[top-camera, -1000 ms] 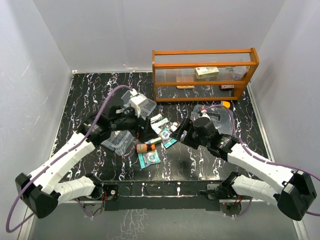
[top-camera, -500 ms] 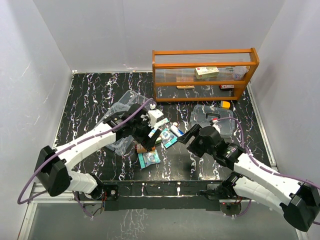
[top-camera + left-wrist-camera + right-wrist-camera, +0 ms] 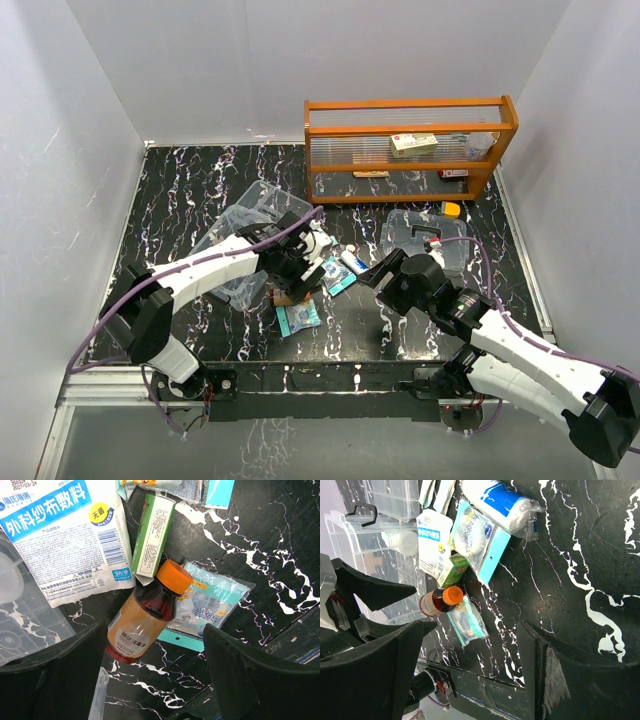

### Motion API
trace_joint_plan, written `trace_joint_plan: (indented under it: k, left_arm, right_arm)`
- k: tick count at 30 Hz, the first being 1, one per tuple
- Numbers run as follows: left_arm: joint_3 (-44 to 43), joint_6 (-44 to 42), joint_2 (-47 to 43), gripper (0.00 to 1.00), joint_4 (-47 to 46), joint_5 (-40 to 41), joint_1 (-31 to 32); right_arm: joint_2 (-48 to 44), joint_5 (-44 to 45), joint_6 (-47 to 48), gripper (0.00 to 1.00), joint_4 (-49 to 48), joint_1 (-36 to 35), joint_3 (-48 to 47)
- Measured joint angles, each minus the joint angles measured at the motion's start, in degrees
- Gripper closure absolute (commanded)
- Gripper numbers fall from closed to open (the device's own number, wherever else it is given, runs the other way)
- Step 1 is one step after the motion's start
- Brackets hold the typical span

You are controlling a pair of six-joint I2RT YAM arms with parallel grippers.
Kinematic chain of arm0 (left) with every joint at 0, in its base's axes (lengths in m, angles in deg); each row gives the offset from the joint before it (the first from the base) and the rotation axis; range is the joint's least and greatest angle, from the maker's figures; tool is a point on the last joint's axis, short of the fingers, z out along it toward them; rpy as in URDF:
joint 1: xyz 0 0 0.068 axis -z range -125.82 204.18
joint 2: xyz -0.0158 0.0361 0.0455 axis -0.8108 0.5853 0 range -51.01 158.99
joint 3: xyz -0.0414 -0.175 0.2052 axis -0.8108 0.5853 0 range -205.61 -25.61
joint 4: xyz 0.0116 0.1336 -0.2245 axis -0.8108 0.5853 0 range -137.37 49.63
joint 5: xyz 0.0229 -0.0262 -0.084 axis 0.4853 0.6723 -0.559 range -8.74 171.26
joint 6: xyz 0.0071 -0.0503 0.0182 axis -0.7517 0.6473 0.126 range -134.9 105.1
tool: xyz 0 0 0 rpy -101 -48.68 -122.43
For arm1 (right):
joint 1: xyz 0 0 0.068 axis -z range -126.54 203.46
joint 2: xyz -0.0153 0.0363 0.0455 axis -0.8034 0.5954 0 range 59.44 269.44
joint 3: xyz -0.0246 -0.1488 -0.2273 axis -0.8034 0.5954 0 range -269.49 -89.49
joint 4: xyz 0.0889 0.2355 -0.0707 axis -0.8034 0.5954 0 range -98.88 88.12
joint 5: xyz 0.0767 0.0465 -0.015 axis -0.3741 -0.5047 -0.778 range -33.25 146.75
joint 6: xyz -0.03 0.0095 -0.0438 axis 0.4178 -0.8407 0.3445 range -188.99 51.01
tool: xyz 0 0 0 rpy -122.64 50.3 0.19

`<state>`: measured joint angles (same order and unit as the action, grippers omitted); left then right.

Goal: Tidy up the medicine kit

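The brown translucent bottle [image 3: 145, 615] with an orange cap is seen lying on its side on the black marbled surface [image 3: 260, 545], framed between the spread fingers of the left claw [image 3: 155, 640], not gripped. The right claw [image 3: 470, 630], likewise spread apart, is seen off to the bottle's right.

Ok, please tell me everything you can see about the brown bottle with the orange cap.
The brown bottle lies on its side on the black marbled table, between the open fingers of the left gripper. It looks translucent, glass or plastic, with an orange cap and a pale orange printed label. Its shoulder meets the end of a green and white box; the cap overlaps a clear packet.
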<state>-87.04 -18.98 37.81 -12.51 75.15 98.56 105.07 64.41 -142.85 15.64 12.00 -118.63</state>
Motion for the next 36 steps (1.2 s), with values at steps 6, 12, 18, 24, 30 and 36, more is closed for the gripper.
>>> trace_joint_plan:
  k: [6, 12, 18, 24, 30, 36]
  left_arm:
    - [-0.5, -2.2, 1.9, 0.37, 0.0, -0.4, 0.0]
    - [-0.7, -4.8, 7.1, 0.39, 0.9, -0.3, 0.0]
    - [-0.9, -6.0, 7.5, 0.54, 1.6, 0.3, 0.0]
    - [-0.9, -7.0, 7.5, 0.7, 1.7, 1.2, 0.0]
    - [-2.4, -7.3, 7.3, 0.7, 3.4, 0.3, 0.1]
    - [-2.8, -5.7, 1.0, 0.7, 3.5, -3.0, 0.1]
  right_arm:
    - [0.0, 0.1, 0.0, 0.27, 0.5, 0.0, 0.0]
    - [0.0, 0.1, 0.0, 0.28, 0.7, 0.0, 0.0]
    - [0.0, 0.1, 0.1, 0.29, 0.7, 0.0, 0.0]
    - [-0.1, 0.0, 0.2, 0.31, 0.7, 0.0, 0.0]
    - [-1.0, 0.0, 0.3, 0.31, 0.4, 0.0, 0.3]
    - [-0.7, -1.5, 4.0, 0.3, -2.1, 0.0, 0.3]
